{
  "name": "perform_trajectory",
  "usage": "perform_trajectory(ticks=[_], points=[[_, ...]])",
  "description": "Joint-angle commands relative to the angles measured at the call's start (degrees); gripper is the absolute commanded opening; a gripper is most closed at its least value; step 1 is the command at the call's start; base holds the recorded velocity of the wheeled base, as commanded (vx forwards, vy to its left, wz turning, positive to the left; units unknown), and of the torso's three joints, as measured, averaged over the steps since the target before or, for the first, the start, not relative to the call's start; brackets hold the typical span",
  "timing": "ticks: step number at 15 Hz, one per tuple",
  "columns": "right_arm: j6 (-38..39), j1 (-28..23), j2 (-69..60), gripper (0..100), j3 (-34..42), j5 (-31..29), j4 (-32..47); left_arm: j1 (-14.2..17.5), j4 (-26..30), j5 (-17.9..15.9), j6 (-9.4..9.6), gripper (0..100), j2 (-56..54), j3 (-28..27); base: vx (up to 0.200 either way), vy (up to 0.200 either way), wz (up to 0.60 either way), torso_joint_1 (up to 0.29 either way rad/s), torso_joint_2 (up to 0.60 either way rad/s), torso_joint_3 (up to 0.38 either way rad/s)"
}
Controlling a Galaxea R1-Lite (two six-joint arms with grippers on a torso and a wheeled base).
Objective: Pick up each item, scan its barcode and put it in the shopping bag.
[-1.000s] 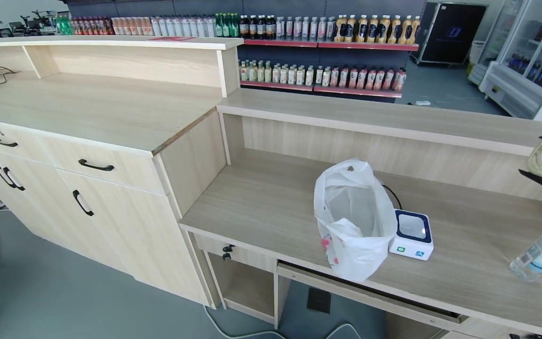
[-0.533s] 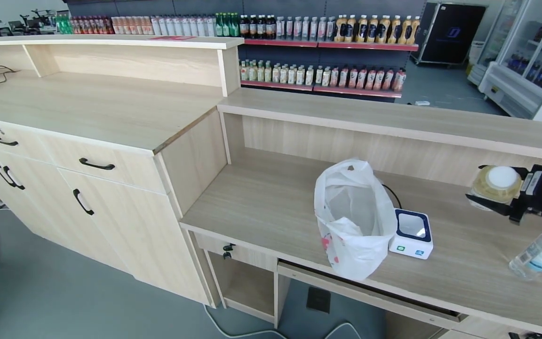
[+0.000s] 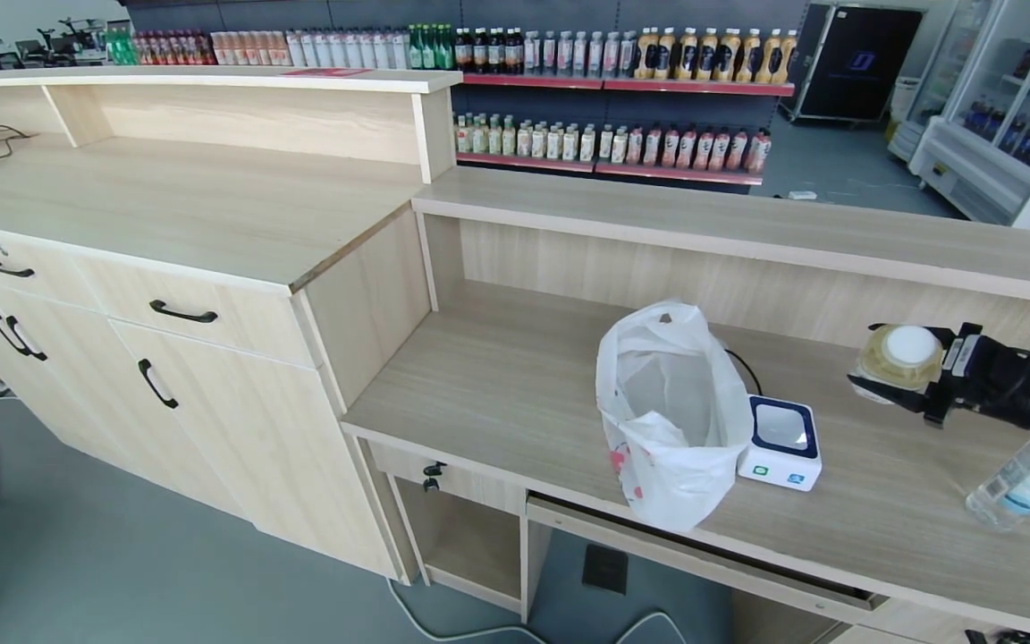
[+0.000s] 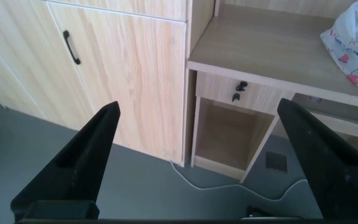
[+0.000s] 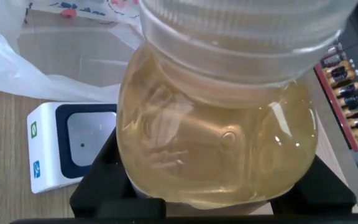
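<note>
1. The wooden checkout counter carries all the task's things on its lower desk surface.
2. The white shopping bag stands upright near the desk's front edge with its mouth open.
3. The left gripper hangs over the grey floor in front of the cabinet doors. Its jaws are spread wide and hold nothing.
4. The right gripper hovers above the desk to the right of the bag. Its jaws are clamped around a bottle of yellowish liquid, whose white cap faces the head camera.
5. A clear plastic bottle stands upright at the desk's far right, well apart from the bag.
6. The white barcode scanner sits just beside the bag's right side with its dark window facing up, between the bag and the held bottle.
</note>
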Motion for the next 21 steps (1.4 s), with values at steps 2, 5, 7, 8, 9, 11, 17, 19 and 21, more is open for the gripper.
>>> perform_trajectory(ticks=[2, 5, 7, 8, 9, 11, 17, 19, 21], points=[[-0.13, 1.79, 1.64, 0, -0.48, 0.07, -0.53, 0.0, 0.0, -0.09, -0.01, 100, 0.02, 0.0, 0.0, 0.0, 0.0, 0.0, 0.0, 0.0], [-0.13, 3.2, 3.23, 0, -2.24, -0.28, -1.06, 0.0, 0.0, 0.0, -0.01, 100, 0.02, 0.0, 0.0, 0.0, 0.0, 0.0, 0.0, 0.0], [-0.13, 4.17, 4.46, 0, -3.82, -0.37, -1.06, 0.0, 0.0, 0.0, -0.01, 100, 0.02, 0.0, 0.0, 0.0, 0.0, 0.0, 0.0, 0.0], [-0.13, 4.34, 4.63, 0, -3.91, -0.46, -1.06, 0.09, 0.0, 0.0, -0.01, 100, 0.02, 0.0, 0.0, 0.0, 0.0, 0.0, 0.0, 0.0], [-0.3, 4.43, 4.98, 0, -3.82, -0.55, -1.06, 0.0, 0.0, 0.0, -0.01, 100, 0.02, 0.0, 0.0, 0.0, 0.0, 0.0, 0.0, 0.0], [-0.3, 5.05, 6.21, 0, -4.88, -0.81, -1.32, 0.0, 0.0, 0.0, -0.01, 100, 0.02, 0.0, 0.0, 0.0, 0.0, 0.0, 0.0, 0.0], [-0.39, 6.54, 7.62, 0, -5.23, -2.39, -1.41, 0.0, 0.0, 0.0, -0.01, 100, 0.02, 0.0, 0.0, 0.0, 0.0, 0.0, 0.0, 0.0], [-0.48, 6.71, 7.62, 0, -4.88, -3.97, -1.41, 0.0, 0.0, 0.0, -0.01, 100, 0.02, 0.0, 0.0, 0.0, 0.0, 0.0, 0.0, 0.0], [-0.57, 6.8, 7.71, 0, -4.88, -3.97, -1.41, 0.0, 0.0, 0.0, -0.01, 100, 0.02, 0.0, 0.0, 0.0, 0.0, 0.0, 0.0, 0.0]])
